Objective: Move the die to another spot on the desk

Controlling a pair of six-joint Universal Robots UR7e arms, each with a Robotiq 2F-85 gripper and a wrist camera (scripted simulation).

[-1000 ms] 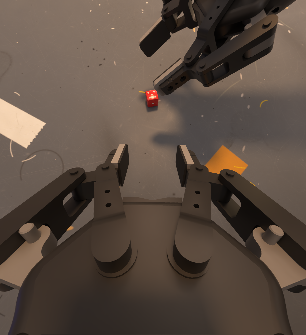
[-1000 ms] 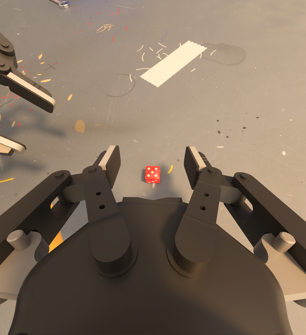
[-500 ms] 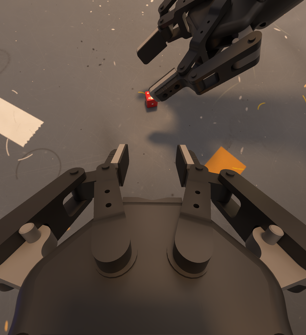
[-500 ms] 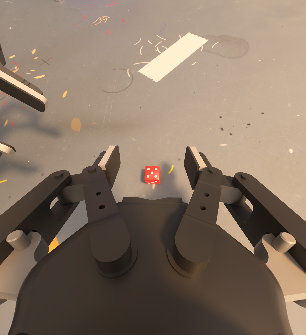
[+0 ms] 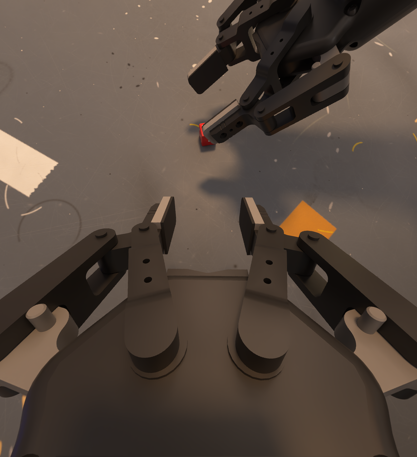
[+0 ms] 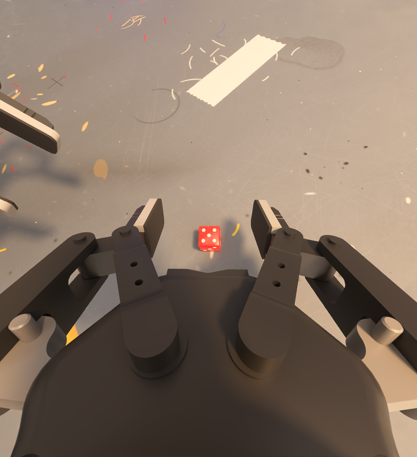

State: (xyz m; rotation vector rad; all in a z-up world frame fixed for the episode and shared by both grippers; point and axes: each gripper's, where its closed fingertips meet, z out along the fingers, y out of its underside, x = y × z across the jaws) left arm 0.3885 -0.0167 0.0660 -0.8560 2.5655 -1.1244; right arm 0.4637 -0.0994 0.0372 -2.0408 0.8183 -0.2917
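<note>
A small red die [image 6: 209, 238] with white pips rests on the grey desk, between the open fingers of my right gripper [image 6: 207, 222], which hangs above it without touching. In the left wrist view the die [image 5: 203, 140] is mostly hidden behind one finger of the right gripper [image 5: 203, 108], which reaches in from the upper right. My left gripper [image 5: 207, 222] is open and empty, above the desk, well short of the die. Its two fingers [image 6: 24, 123] also show at the left edge of the right wrist view.
A strip of pale tape [image 6: 235, 70] lies on the desk beyond the die; it also shows in the left wrist view [image 5: 12, 158]. An orange square patch [image 5: 306, 220] lies on the desk by my left gripper's right finger. Scratches, flecks and a drawn circle [image 6: 158, 106] mark the surface.
My right gripper has come down over the die, so in the left wrist view one finger now covers most of it. The left gripper has barely moved. The die stays put.
</note>
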